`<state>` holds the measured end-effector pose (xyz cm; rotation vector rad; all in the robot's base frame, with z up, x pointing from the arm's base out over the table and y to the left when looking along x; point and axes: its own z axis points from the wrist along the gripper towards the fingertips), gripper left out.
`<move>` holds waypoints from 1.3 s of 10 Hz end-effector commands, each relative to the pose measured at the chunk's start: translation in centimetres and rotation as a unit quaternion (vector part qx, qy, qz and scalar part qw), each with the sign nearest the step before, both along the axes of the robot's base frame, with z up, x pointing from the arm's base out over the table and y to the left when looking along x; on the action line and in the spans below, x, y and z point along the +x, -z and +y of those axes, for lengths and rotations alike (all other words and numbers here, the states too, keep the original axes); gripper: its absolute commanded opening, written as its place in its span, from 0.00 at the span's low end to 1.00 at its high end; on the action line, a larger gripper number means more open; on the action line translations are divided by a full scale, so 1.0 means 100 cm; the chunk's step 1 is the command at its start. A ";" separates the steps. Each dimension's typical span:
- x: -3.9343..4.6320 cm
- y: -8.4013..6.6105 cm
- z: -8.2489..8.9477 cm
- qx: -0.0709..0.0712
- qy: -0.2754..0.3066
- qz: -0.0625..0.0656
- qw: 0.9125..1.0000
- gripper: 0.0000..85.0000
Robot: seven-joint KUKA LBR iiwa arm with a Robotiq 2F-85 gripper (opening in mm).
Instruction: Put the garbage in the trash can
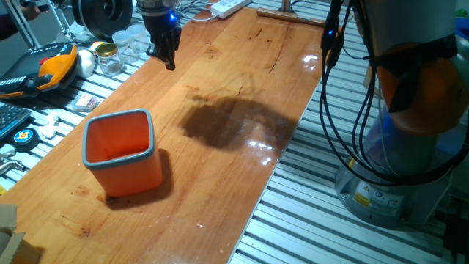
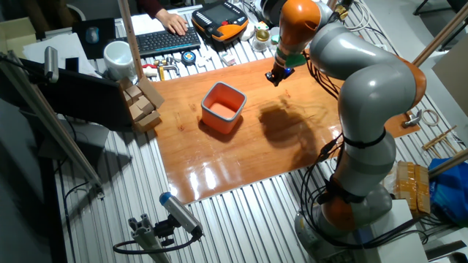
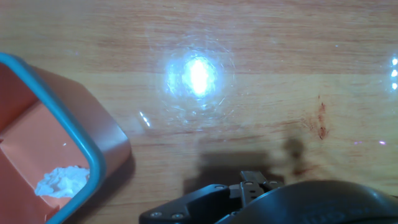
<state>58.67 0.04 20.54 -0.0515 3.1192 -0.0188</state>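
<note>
Wooden table (image 1: pixel 242 81), white mug (image 2: pixel 117 55), keyboard (image 2: pixel 164 42), glass jar (image 1: pixel 108 59), orange-and-black tool (image 1: pixel 55 66)

No legible text in any view. Yellow warning label (image 1: pixel 364 196) on robot base (image 1: pixel 388 194): print too small to read. Keyboard (image 2: pixel 162 41) keys unreadable.

One orange trash can (image 1: pixel 121 152) is standing on the wooden table (image 1: pixel 242 88), and one crumpled white piece of garbage (image 3: pixel 61 181) is lying inside it. One robot arm (image 2: pixel 365 80) is reaching over the table, carrying one end effector (image 1: pixel 164 50). Beside the table, one white egg-shaped ball (image 1: pixel 86 62) is sitting near one orange-and-black tool (image 1: pixel 55 66), and at least two clear glass jars (image 1: pixel 110 59) are standing there. One white mug (image 2: pixel 117 57), one keyboard (image 2: pixel 162 42) and one person's hand (image 2: pixel 173 23) are showing in the other fixed view.
</note>
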 end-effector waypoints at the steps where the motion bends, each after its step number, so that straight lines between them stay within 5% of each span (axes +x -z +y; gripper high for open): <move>1: 0.0009 0.001 0.001 0.001 0.000 -0.001 1.000 0.00; 6: -0.0006 -0.001 0.003 0.012 -0.010 -0.001 1.000 0.00; 13: -0.0011 0.000 0.004 0.008 -0.015 -0.007 1.000 0.00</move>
